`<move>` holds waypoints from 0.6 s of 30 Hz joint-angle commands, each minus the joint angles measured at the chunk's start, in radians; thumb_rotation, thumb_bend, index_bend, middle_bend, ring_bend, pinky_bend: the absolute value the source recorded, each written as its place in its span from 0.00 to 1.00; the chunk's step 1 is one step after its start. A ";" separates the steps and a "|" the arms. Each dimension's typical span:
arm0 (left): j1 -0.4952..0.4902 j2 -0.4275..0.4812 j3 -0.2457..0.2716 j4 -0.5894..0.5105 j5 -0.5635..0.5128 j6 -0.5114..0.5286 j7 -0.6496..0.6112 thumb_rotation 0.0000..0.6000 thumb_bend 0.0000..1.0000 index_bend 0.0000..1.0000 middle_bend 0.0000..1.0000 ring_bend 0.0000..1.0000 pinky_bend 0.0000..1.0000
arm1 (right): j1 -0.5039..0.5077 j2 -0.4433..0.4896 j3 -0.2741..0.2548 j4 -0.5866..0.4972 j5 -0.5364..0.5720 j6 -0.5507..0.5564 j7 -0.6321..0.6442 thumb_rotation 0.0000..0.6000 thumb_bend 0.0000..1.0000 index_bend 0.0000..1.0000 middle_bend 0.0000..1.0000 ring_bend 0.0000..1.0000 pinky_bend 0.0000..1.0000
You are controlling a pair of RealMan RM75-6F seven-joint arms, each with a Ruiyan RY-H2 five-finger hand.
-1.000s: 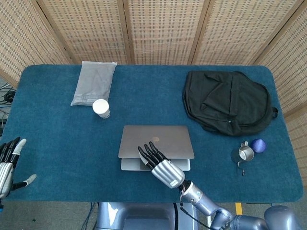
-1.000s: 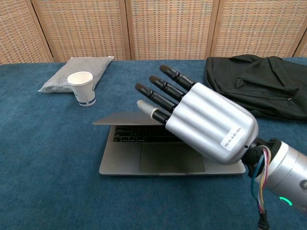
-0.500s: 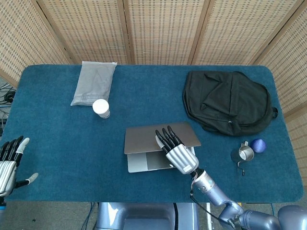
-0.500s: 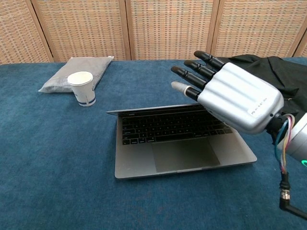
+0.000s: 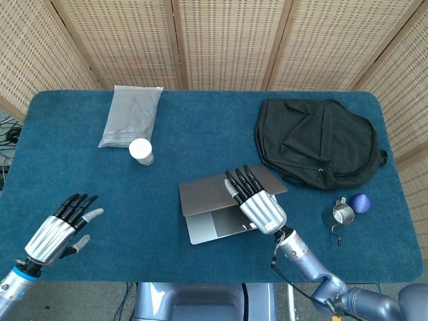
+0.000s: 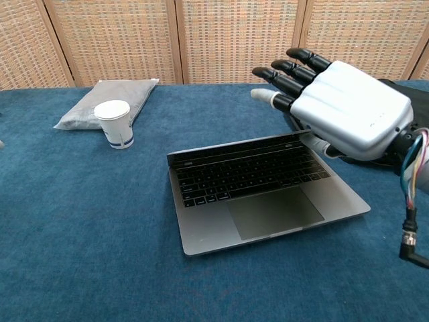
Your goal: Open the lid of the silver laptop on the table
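1. Laptop (image 5: 224,207): silver, near the front middle of the blue table (image 5: 80,134), turned slightly askew; lid (image 5: 231,189) partly raised and leaning forward, keyboard (image 6: 244,176) and trackpad exposed in the chest view.
2. Right hand (image 5: 257,200): over the right part of the laptop, palm down; fingers (image 5: 242,179) straight and held side by side, pointing away from the robot across the lid's upper edge; nothing is gripped; the thumb lies close against the lid's right corner in the chest view, though whether it touches cannot be told.
3. Left hand (image 5: 60,231): above the table's front left corner, well apart from the laptop; fingers extended and slightly spread, holding nothing.
4. Paper cup (image 5: 141,151): upright, behind and to the left of the laptop; just in front of a grey pouch (image 5: 132,115) lying flat.
5. Black backpack (image 5: 317,142): lying at the back right, close to the lid's right corner.
6. Metal cup (image 5: 339,215) and dark blue ball (image 5: 360,202): side by side, right of the laptop.
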 commanded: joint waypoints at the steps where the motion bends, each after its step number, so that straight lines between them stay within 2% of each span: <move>1: -0.096 -0.106 0.027 0.135 0.084 -0.001 -0.071 1.00 0.43 0.23 0.06 0.02 0.08 | 0.007 0.007 0.014 -0.018 0.023 -0.013 0.017 1.00 0.36 0.10 0.00 0.00 0.00; 8: -0.199 -0.172 0.035 0.172 0.112 -0.071 -0.103 1.00 0.48 0.23 0.06 0.03 0.08 | 0.021 0.009 0.051 -0.052 0.102 -0.056 0.051 1.00 0.36 0.10 0.00 0.00 0.00; 11: -0.231 -0.201 0.040 0.189 0.118 -0.091 -0.113 1.00 0.49 0.23 0.03 0.04 0.08 | 0.024 0.008 0.064 -0.064 0.137 -0.073 0.063 1.00 0.36 0.10 0.00 0.00 0.00; 18: -0.298 -0.258 0.053 0.215 0.112 -0.154 -0.115 1.00 0.49 0.16 0.00 0.04 0.08 | 0.032 0.017 0.084 -0.082 0.194 -0.094 0.073 1.00 0.36 0.10 0.00 0.00 0.00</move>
